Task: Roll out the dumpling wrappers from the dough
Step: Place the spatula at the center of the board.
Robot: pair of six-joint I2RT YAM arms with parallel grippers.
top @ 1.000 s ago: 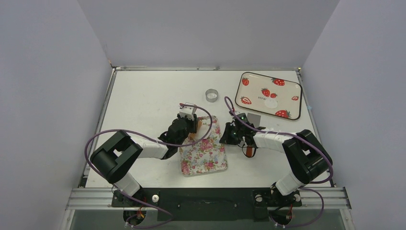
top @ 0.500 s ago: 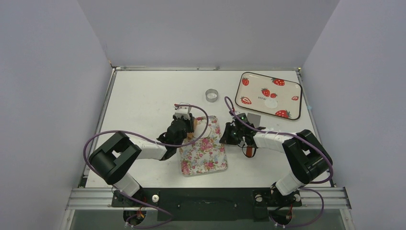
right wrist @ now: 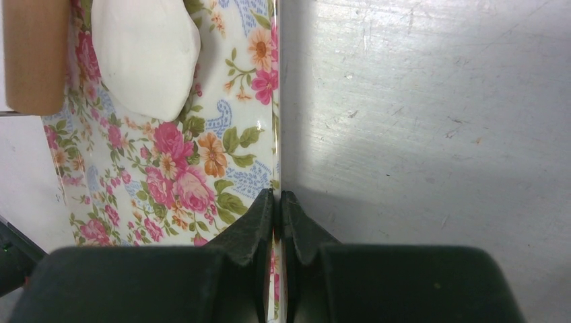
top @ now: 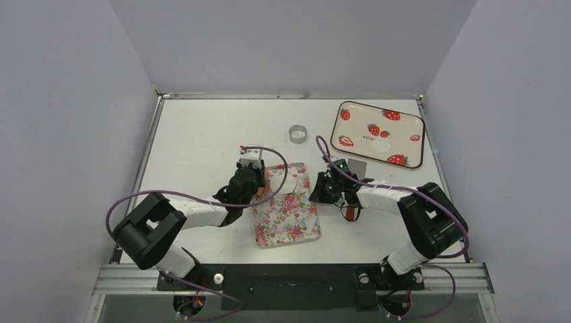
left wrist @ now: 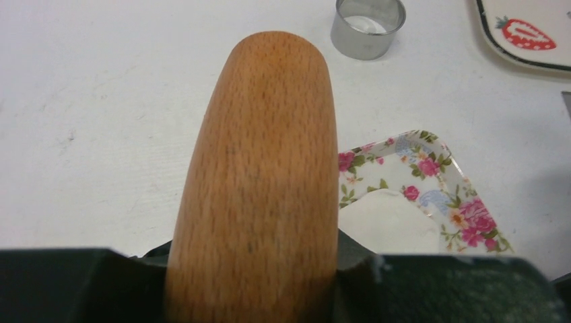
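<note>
My left hand (top: 245, 176) grips the wooden roller (left wrist: 259, 175), arm stretched forward, with the roller at the far-left corner of the floral tray (top: 286, 219). Right hand (right wrist: 277, 202) sits low — jaws pinched tight on the tray's right rim. Dough (right wrist: 145, 54) lies flattened on the tray's far end, just beside the roller.
</note>
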